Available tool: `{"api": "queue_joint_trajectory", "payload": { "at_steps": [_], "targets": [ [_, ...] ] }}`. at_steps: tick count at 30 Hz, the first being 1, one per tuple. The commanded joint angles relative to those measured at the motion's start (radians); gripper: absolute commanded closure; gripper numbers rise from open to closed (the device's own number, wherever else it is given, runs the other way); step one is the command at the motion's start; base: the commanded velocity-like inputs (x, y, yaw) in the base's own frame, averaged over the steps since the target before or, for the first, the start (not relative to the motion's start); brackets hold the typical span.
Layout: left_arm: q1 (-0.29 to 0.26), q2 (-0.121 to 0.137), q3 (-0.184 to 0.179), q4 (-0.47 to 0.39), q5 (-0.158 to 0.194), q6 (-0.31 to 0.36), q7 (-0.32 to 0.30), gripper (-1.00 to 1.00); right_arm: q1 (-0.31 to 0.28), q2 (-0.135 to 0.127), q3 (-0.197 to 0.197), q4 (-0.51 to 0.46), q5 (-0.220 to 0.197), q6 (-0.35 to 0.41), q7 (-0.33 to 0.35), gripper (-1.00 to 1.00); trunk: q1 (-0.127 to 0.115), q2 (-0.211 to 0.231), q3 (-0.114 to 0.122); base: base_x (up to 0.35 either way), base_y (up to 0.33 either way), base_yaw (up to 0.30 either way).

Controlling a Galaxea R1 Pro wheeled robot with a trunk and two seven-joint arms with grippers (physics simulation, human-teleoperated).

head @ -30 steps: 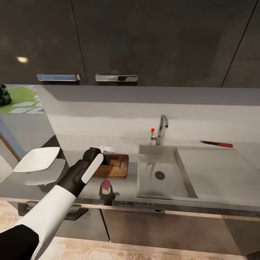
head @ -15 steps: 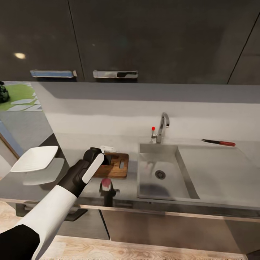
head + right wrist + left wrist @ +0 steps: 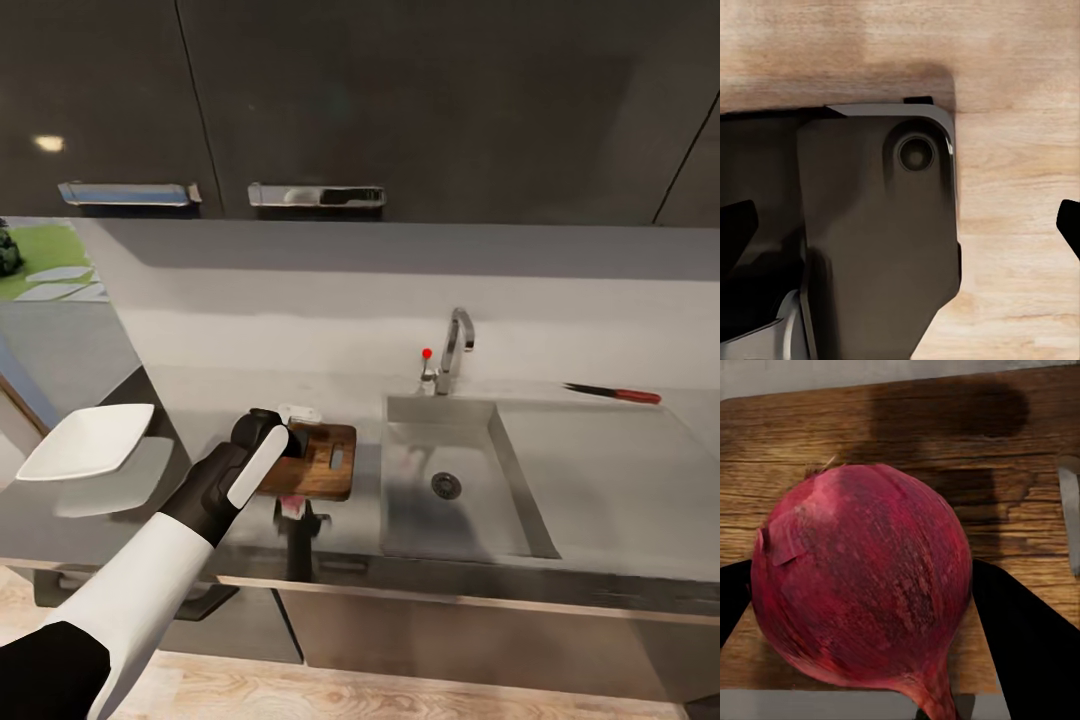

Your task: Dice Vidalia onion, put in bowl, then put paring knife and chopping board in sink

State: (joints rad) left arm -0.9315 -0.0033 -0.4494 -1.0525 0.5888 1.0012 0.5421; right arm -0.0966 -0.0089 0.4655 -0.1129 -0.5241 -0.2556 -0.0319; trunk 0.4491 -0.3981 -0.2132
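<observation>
My left pincer [image 3: 862, 607] grips the onion [image 3: 862, 585] above the board [image 3: 900, 435]; next, I lower and release it.

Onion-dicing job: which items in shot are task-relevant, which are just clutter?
Task-relevant:
- Vidalia onion, between the left pincer fingers, above the chopping board
- paring knife, on the countertop right of the sink
- bowl, far left

Clutter:
- tap with red knob
- upper cabinets
- wooden floor
</observation>
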Motion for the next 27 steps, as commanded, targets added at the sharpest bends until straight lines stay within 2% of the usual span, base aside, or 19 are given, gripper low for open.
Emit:
{"api": "queue_joint_trajectory", "payload": {
  "at_steps": [1,9,27],
  "targets": [
    [-0.001,0.0,-0.002,-0.001,0.009,0.002,0.01,1.0,0.0,0.0,0.008,-0.001,-0.007,-0.002,-0.003,-1.0,0.001,-0.002,-0.004,0.235,0.0,0.0],
    [-0.001,0.0,-0.002,0.0,0.01,0.002,0.01,1.0,-0.001,0.0,0.008,-0.001,-0.007,-0.002,-0.003,-1.0,0.001,-0.002,-0.016,0.128,0.0,0.0],
    [-0.001,0.0,-0.004,0.005,0.011,0.002,0.009,1.0,-0.002,0.001,0.008,-0.001,-0.007,-0.002,-0.003,-1.0,0.001,-0.002,-0.045,-0.023,0.0,0.0]
  ]
}}
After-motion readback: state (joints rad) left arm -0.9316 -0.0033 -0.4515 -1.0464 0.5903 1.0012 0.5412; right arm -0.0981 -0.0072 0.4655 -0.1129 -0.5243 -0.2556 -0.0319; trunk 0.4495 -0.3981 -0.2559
